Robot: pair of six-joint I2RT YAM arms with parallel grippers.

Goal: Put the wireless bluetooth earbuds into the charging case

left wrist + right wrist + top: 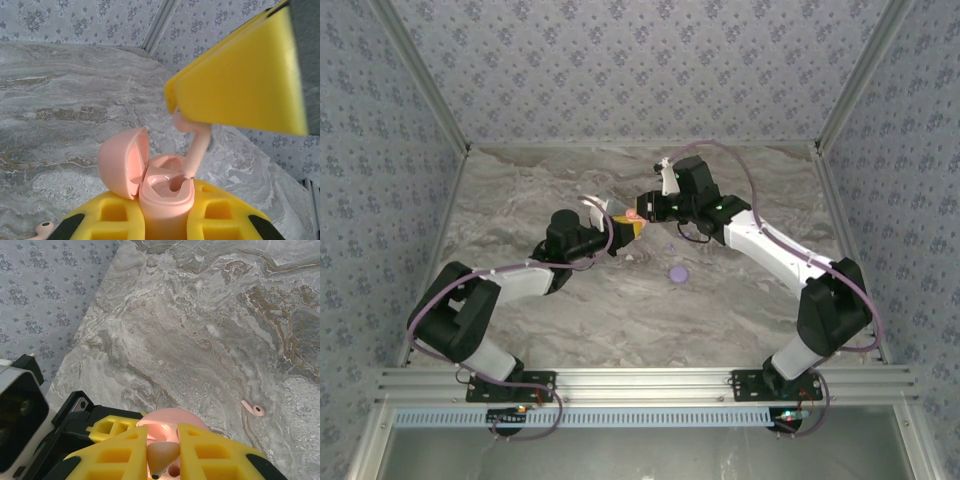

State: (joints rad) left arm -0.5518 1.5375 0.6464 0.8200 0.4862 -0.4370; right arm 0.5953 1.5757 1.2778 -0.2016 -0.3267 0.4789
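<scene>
**Entry: pink earbud, going into its case**

Left hand [165,222] clenched on the open charging case [165,192], lid tipped to 10 o'clock so the sockets face up. Right hand [162,455] pinches one earbud [197,150], its stem entering a socket from 1 o'clock. Second earbud [253,408] lies loose on the desk [200,315], apart.

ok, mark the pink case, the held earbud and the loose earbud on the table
pink case [165,212], left wrist view, front wall of its body
held earbud [199,150], left wrist view, on its stem
loose earbud [253,408], right wrist view, its middle
</scene>
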